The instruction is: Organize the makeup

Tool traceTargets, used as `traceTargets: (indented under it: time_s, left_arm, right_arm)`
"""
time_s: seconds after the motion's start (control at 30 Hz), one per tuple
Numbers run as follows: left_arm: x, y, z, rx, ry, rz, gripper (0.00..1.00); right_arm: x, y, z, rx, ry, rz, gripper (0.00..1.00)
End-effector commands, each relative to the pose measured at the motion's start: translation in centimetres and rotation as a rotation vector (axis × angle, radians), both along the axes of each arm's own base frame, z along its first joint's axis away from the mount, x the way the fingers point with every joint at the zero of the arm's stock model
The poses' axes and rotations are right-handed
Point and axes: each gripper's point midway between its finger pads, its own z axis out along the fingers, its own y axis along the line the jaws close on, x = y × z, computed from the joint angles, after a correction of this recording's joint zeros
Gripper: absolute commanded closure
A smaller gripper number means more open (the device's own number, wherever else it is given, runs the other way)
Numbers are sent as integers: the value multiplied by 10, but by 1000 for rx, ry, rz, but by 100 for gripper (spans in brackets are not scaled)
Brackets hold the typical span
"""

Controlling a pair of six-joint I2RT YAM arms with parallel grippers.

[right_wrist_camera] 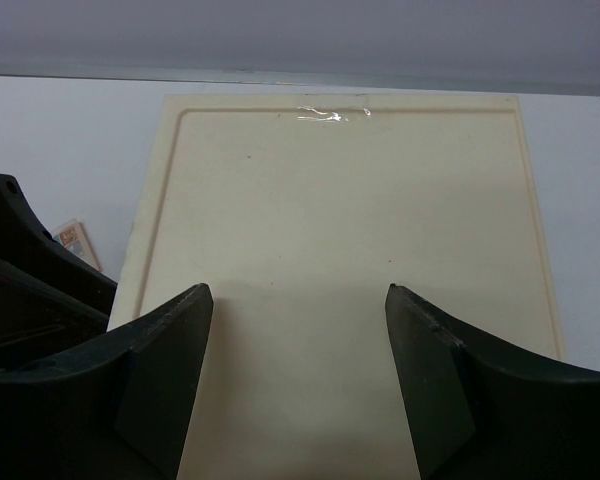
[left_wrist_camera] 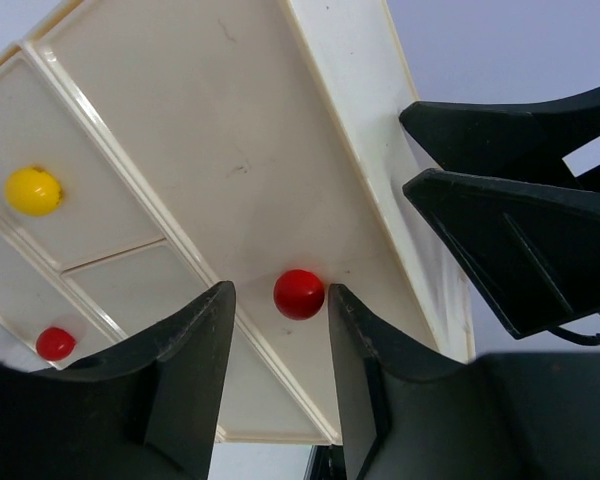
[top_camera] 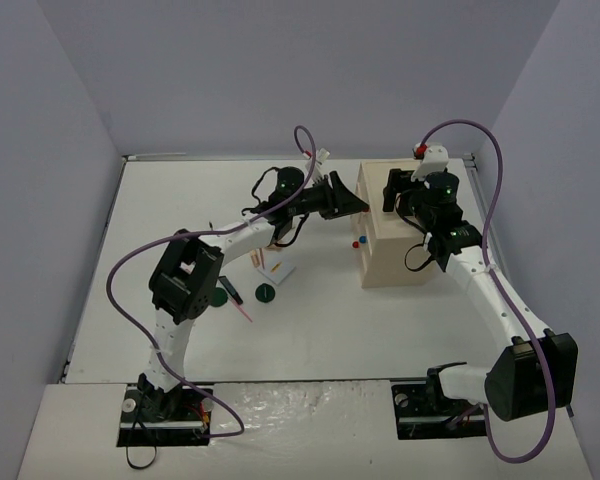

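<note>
up close, the left gripper (left_wrist_camera: 280,292) sits at the front of the drawer box (top_camera: 395,255), with its fingers (left_wrist_camera: 195,370) apart on either side of a red knob (left_wrist_camera: 299,293). one finger is nearly against the knob and the other shows a clear gap, so they are not clamped on it. a yellow knob (left_wrist_camera: 32,190) shows on a drawer further along the same face.

the right gripper (right_wrist_camera: 298,296) rests on the flat top of the box, its fingers spread wide with nothing between them.

the makeup (top_camera: 280,268) lies loose on the worktop (top_camera: 320,330), to the left of the box and well apart from both grippers. a white card (top_camera: 283,271) sits under the left arm's forearm. a dark green disc (top_camera: 265,294) lies just nearer the arm bases, with a pink pencil (top_camera: 243,313) beside it. a second green disc (top_camera: 219,298) is half hidden by the left arm.
</note>
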Motion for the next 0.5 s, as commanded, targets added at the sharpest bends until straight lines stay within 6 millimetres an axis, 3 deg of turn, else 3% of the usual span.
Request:
traceTargets:
  time_s: [0.0, 0.47]
  left_arm:
    - [-15, -7, 57, -155, -132, -60, 68]
    - [-18, -1, 64, -171, -141, -60, 100]
  right_arm:
    - [-9, 6, -23, 9, 76, 29, 33]
    - [-9, 6, -20, 13, 70, 31, 32]
